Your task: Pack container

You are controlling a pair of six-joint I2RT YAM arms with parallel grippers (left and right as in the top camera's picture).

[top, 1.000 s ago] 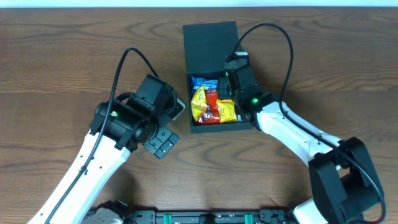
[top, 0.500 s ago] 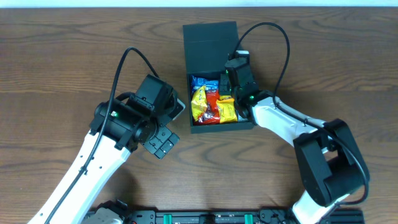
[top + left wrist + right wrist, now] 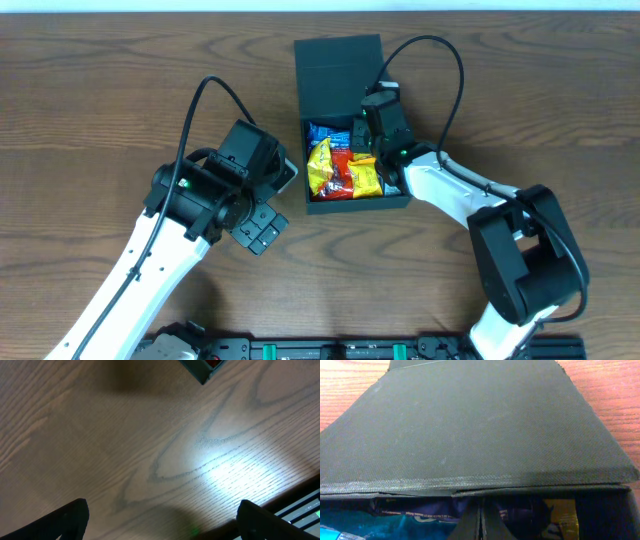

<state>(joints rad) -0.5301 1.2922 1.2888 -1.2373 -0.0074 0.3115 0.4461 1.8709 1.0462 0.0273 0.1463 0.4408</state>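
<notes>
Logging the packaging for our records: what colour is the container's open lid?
Dark teal-green, matte. The lid shows best in the overhead view.

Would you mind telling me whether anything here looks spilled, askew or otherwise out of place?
Nothing stands out. The container sits open, its lid lying flat on the table behind it; the snack packets are all inside, none spilled onto the wood.
</notes>
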